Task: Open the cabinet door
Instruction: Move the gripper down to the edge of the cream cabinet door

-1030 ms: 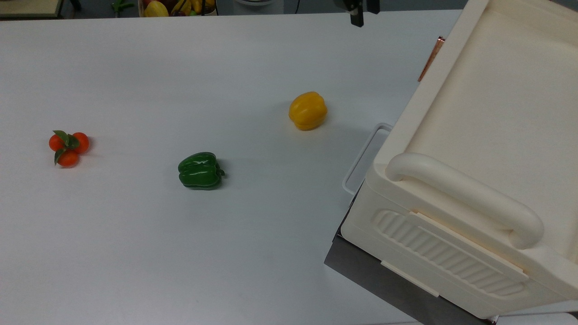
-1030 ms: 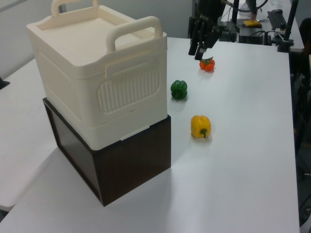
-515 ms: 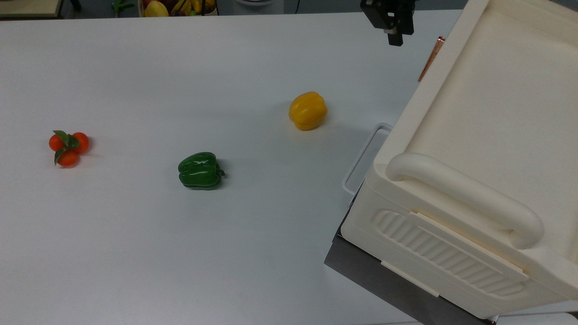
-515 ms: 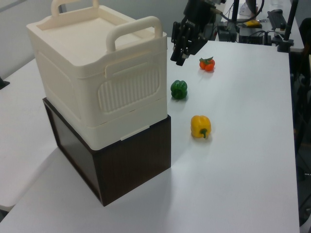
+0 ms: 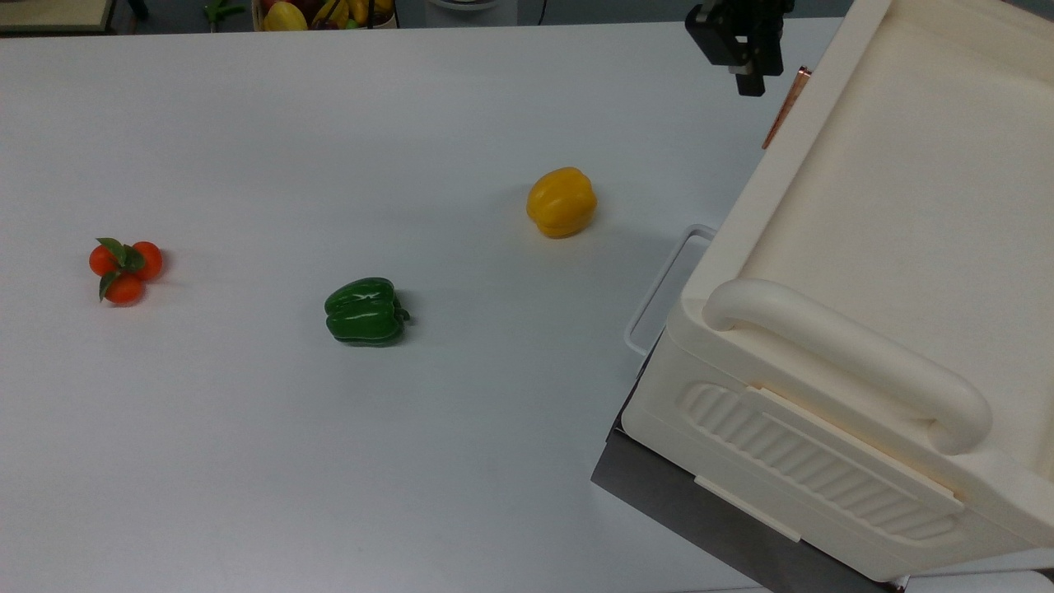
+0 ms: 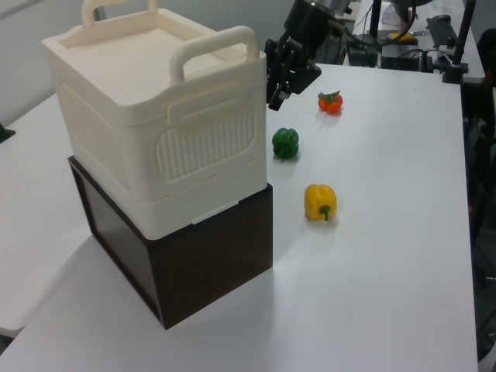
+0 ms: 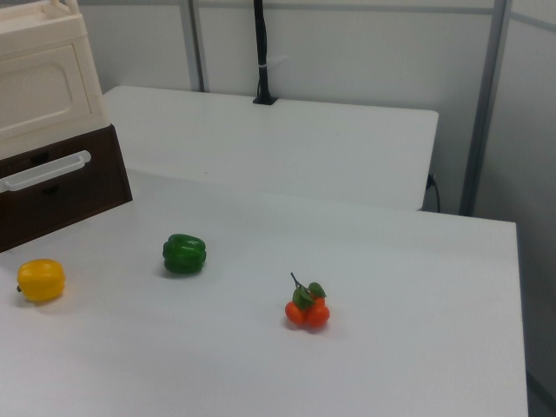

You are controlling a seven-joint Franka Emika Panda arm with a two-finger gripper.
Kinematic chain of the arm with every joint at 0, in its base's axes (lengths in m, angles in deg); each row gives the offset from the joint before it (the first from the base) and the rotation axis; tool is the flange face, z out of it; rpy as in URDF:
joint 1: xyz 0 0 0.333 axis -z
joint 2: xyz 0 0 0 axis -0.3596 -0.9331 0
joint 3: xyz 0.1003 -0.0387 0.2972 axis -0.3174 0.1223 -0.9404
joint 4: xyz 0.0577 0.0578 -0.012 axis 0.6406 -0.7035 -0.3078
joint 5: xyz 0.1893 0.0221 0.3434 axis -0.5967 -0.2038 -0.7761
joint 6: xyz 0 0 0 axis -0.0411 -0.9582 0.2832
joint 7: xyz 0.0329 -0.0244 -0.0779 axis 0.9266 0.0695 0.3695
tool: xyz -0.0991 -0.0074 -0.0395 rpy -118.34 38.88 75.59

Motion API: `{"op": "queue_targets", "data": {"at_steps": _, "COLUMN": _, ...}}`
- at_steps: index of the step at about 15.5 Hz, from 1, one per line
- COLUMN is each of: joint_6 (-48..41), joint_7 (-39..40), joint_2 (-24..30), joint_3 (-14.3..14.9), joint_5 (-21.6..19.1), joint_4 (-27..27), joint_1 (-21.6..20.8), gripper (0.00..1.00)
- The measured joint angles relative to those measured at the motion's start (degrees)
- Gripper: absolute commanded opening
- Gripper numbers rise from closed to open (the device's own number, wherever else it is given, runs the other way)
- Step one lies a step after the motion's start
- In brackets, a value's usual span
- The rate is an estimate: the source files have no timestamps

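The cream cabinet (image 5: 889, 247) stands on a dark brown box at the top view's right. Its door (image 7: 39, 87), a cream panel with a recessed centre, faces the camera in the right view. The copper-orange bar handle (image 5: 786, 107) sticks out at the door's far edge in the top view. My black gripper (image 5: 749, 81) hangs just left of that handle in the top view, a short gap away and not touching it. In the left view the gripper (image 6: 275, 94) sits beside the cabinet's far right corner, fingers open and holding nothing.
On the white table lie a yellow pepper (image 5: 561, 202), a green pepper (image 5: 365, 310) and a bunch of orange-red fruit (image 5: 125, 268). The brown box (image 6: 209, 256) has a white drawer handle (image 5: 663, 288) that juts toward the yellow pepper.
The gripper has moved right and lower in the top view, closing in on the copper handle. In the left view it went left toward the cabinet's corner.
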Motion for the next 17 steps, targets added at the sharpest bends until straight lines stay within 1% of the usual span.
{"op": "queue_targets", "data": {"at_steps": 5, "joint_6": 4.13, "joint_7": 0.02, "joint_2": -0.97, "joint_3": -0.11, "joint_5": -0.01, "joint_4": 0.00, "joint_1": -0.28, "gripper": 0.31}}
{"op": "queue_targets", "data": {"at_steps": 6, "joint_6": 4.52, "joint_7": 0.04, "joint_2": -1.03, "joint_3": -0.11, "joint_5": -0.01, "joint_4": 0.00, "joint_1": -0.31, "gripper": 0.28}}
{"op": "queue_targets", "data": {"at_steps": 7, "joint_6": 4.61, "joint_7": 0.09, "joint_2": -1.07, "joint_3": -0.14, "joint_5": -0.01, "joint_4": 0.00, "joint_1": -0.38, "gripper": 0.23}}
{"op": "queue_targets", "data": {"at_steps": 8, "joint_6": 4.62, "joint_7": 0.12, "joint_2": -1.11, "joint_3": -0.25, "joint_5": -0.01, "joint_4": 0.00, "joint_1": -0.48, "gripper": 0.22}}
{"op": "queue_targets", "data": {"at_steps": 10, "joint_6": 4.62, "joint_7": 0.16, "joint_2": -1.23, "joint_3": -0.56, "joint_5": -0.01, "joint_4": 0.00, "joint_1": -0.62, "gripper": 0.11}}
{"op": "queue_targets", "data": {"at_steps": 11, "joint_6": 4.64, "joint_7": 0.20, "joint_2": -1.30, "joint_3": -0.73, "joint_5": 0.00, "joint_4": 0.00, "joint_1": -0.63, "gripper": 0.02}}
{"op": "queue_targets", "data": {"at_steps": 12, "joint_6": 4.90, "joint_7": 0.30, "joint_2": -1.34, "joint_3": -0.73, "joint_5": 0.14, "joint_4": 0.00, "joint_1": -0.54, "gripper": 0.00}}
{"op": "queue_targets", "data": {"at_steps": 17, "joint_6": 4.91, "joint_7": 0.31, "joint_2": -1.38, "joint_3": -0.74, "joint_5": 0.02, "joint_4": 0.01, "joint_1": -0.49, "gripper": 0.00}}
